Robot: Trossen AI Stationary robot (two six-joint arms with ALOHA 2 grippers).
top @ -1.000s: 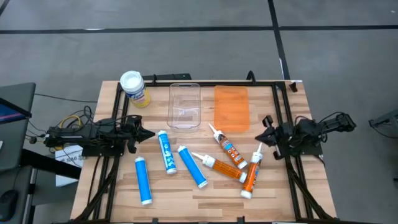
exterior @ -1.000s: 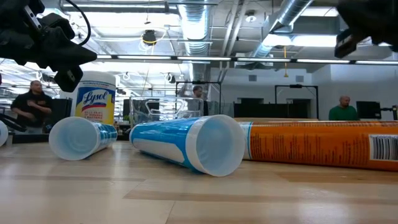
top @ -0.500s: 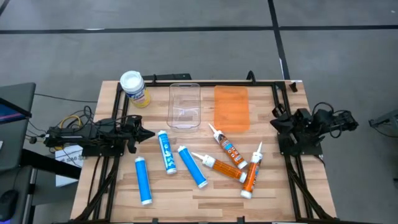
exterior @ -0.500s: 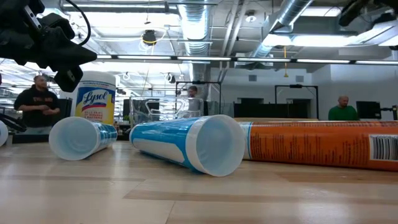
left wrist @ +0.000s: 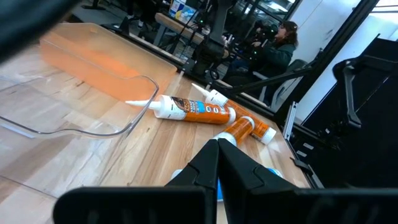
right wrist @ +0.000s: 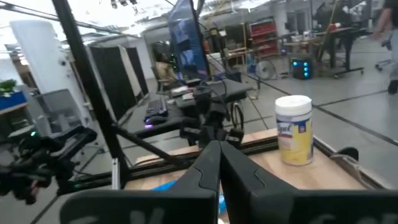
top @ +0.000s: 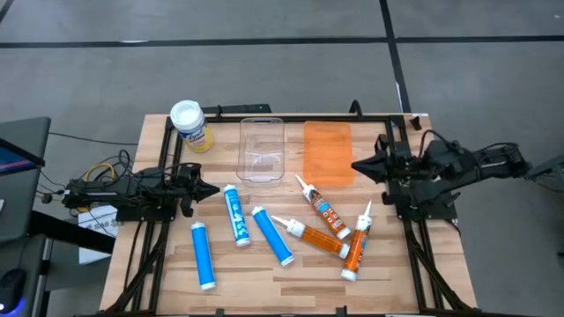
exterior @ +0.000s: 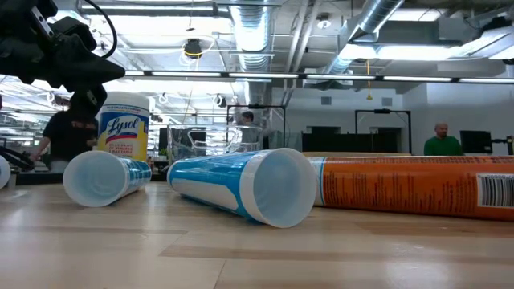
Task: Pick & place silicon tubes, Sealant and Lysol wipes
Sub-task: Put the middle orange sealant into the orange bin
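Three blue tubes [top: 236, 215] and three orange tubes [top: 322, 208] lie flat on the wooden table. The Lysol wipes canister [top: 189, 126], white lid and yellow label, stands upright at the far left; it also shows in the right wrist view [right wrist: 293, 129]. A clear bin [top: 261, 148] and an orange bin [top: 328, 153] sit at the far middle. My left gripper [top: 214, 190] is shut and empty at the table's left edge. My right gripper [top: 357, 165] is shut and empty, raised beside the orange bin's right side.
Black frame rails [top: 397, 123] run along the table's edges. Bare wood lies along the near edge [top: 264, 291]. People show in the room behind the table in the low view [exterior: 440, 140].
My right gripper has drawn back toward the table's right edge, then swung out toward the far left to the orange bin's right side, rising out of the low view. The tubes, bins and canister have kept still.
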